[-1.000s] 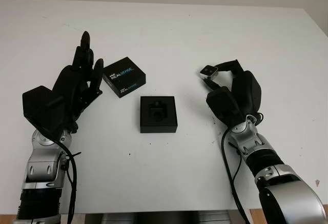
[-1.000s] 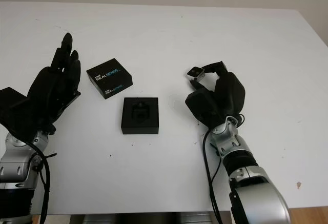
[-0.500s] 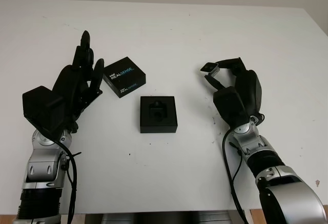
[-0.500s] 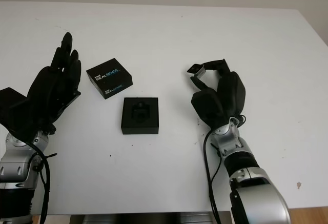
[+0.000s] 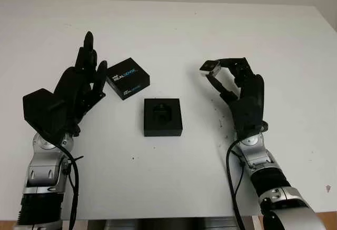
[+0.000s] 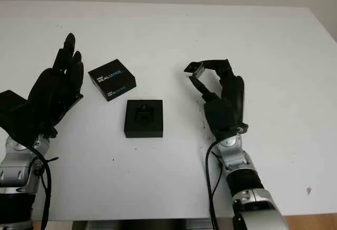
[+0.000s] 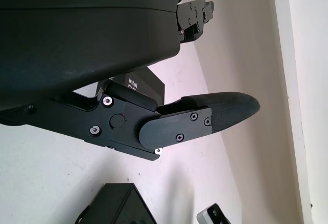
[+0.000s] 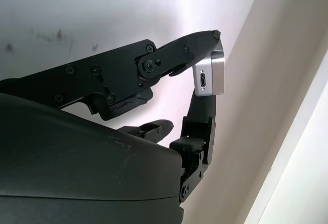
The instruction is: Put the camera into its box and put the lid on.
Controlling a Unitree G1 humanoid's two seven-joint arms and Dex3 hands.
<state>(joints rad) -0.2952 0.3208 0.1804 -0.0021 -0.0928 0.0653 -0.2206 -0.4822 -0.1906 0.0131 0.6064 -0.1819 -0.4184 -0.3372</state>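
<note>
The right hand (image 5: 239,90) is raised above the white worktop (image 5: 210,25), its fingers (image 8: 169,55) pinching a small silver camera (image 5: 209,67) at their very tips. In the right wrist view the camera (image 8: 209,79) shows a brushed metal end face with a small slot-shaped port, clamped between one long finger on one side and a second finger on the other.

The box (image 5: 162,117), black and square with a moulded recess in its middle, lies open on the worktop, off to the thumb side of the right hand and well apart from the camera, between the two hands.

The lid (image 5: 128,78), also black, lies flat just beyond the box, nearer the left hand. Its top face reads "intel REALSENSE" in white and blue with a line of blue lettering beneath, too small to read.

The left hand (image 5: 73,90) is open, holding nothing, its fingertips (image 5: 98,70) just beside the lid's near corner without touching it.
</note>
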